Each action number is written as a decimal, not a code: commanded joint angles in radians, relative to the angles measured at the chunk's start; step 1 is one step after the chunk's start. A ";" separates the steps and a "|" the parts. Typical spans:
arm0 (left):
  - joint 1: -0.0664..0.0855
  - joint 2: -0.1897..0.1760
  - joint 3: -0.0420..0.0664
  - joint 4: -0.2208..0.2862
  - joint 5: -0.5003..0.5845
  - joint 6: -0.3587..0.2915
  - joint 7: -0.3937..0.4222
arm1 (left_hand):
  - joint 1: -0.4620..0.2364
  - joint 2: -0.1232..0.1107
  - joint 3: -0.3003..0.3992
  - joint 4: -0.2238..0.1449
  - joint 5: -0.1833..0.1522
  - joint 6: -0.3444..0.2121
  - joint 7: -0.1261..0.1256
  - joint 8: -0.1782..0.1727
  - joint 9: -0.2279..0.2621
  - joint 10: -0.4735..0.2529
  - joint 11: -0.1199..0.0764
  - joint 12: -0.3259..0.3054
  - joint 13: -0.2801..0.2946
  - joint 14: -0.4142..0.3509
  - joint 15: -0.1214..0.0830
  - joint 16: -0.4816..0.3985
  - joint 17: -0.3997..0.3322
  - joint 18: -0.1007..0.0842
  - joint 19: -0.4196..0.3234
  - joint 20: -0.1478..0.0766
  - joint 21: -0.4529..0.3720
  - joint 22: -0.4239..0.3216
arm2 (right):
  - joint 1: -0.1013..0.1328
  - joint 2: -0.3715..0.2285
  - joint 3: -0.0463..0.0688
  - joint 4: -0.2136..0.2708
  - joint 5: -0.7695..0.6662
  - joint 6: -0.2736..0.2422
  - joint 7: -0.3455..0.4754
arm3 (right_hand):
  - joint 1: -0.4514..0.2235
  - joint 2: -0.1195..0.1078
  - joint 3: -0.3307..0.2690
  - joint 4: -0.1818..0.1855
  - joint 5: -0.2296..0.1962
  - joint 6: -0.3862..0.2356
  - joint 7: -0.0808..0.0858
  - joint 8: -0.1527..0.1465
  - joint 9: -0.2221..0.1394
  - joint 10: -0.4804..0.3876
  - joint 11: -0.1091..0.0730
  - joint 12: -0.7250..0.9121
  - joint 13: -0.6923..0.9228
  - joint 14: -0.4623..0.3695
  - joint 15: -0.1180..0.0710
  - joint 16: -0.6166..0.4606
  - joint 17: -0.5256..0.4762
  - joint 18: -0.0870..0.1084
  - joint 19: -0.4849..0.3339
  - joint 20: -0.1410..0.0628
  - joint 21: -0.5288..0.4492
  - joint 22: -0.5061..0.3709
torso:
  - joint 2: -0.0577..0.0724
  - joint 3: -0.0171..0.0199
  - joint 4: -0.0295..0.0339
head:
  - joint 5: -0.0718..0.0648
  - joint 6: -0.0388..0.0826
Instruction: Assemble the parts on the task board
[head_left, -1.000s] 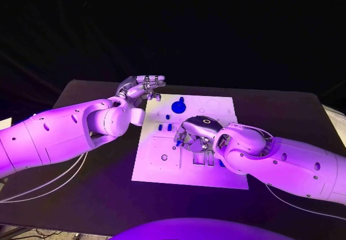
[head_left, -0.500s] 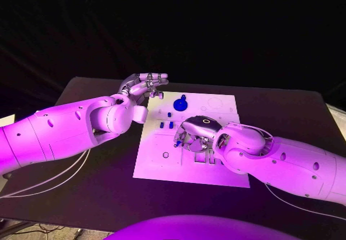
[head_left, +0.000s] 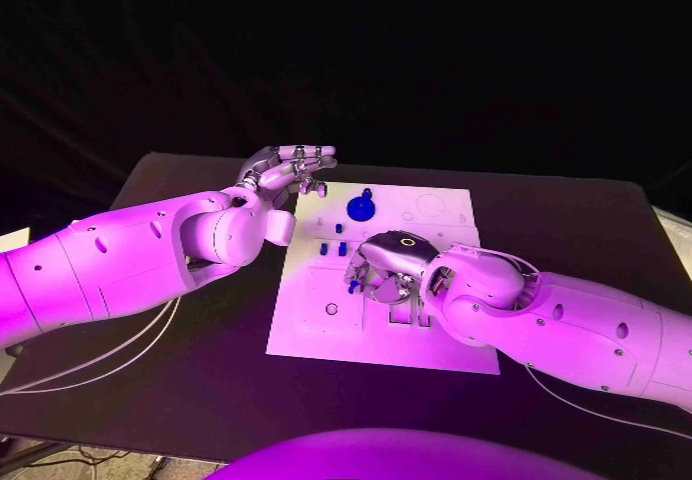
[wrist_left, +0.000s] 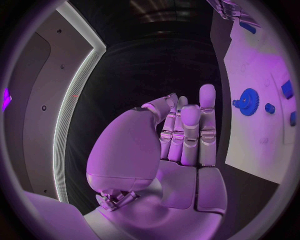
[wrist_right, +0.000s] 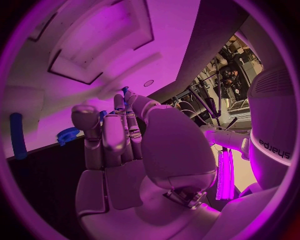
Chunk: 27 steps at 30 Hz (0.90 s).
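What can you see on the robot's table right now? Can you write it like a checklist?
Surface: black table, bare around the plate.
Job's things: white rectangular task board in the middle; a round blue gear-shaped part near its far edge; small blue parts just in front of it.
Clutter: nothing seen.
Hands: left silver hand is raised at the board's far left corner, fingers together, holding nothing. Right silver hand is over the board's middle, fingertips pinching a small blue piece.
Cables: thin white cables hang under the left arm; more trail under the right arm.
Surroundings: dark, some equipment and cables seen beyond the table.
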 joint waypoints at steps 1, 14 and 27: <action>0.000 0.003 0.001 0.000 -0.005 0.024 0.002 | 0.000 0.010 -0.008 0.000 -0.002 -0.009 0.002 0.006 -0.001 -0.008 -0.001 0.006 0.002 -0.009 -0.001 -0.005 -0.001 0.020 -0.002 -0.002 -0.005 -0.001 | -0.002 0.006 0.000 -0.004 -0.026 0.021 -0.012 | 0.003 0.009 -0.001 -0.005 0.002 -0.001 0.005 0.005 0.001 0.002 0.006 -0.007 0.000 0.028 -0.002 0.003 0.001 -0.009 0.009 0.001 0.007 0.001 | 0.000 -0.0001 0.0003 | 0.000 0.000; 0.000 0.003 0.001 0.000 -0.005 0.028 -0.002 | -0.001 0.011 -0.010 0.000 -0.002 -0.010 0.002 0.006 -0.001 -0.011 -0.001 0.006 0.001 -0.010 0.000 -0.007 -0.005 0.020 -0.002 -0.001 -0.006 -0.002 | -0.007 0.019 -0.004 -0.006 -0.042 0.057 -0.022 | -0.008 0.000 -0.010 -0.005 0.001 -0.016 0.011 -0.003 -0.001 -0.011 0.012 -0.019 -0.004 0.025 0.002 -0.002 -0.005 -0.006 0.002 0.002 -0.001 -0.015 | 0.000 -0.0001 -0.0007 | 0.003 -0.005; 0.000 0.001 0.001 0.001 -0.005 0.031 -0.006 | -0.001 0.011 -0.011 0.000 -0.002 -0.011 0.002 0.006 -0.002 -0.012 -0.001 0.007 0.001 -0.011 0.000 -0.008 -0.007 0.020 -0.002 -0.001 -0.007 -0.003 | -0.008 0.004 -0.008 0.002 -0.068 -0.048 -0.060 | -0.042 -0.061 -0.159 0.007 0.019 -0.248 0.069 -0.029 -0.031 -0.276 0.079 -0.053 -0.003 -0.098 0.059 -0.158 -0.218 0.039 -0.146 0.053 -0.179 -0.295 | 0.000 0.0008 0.0004 | 0.000 -0.001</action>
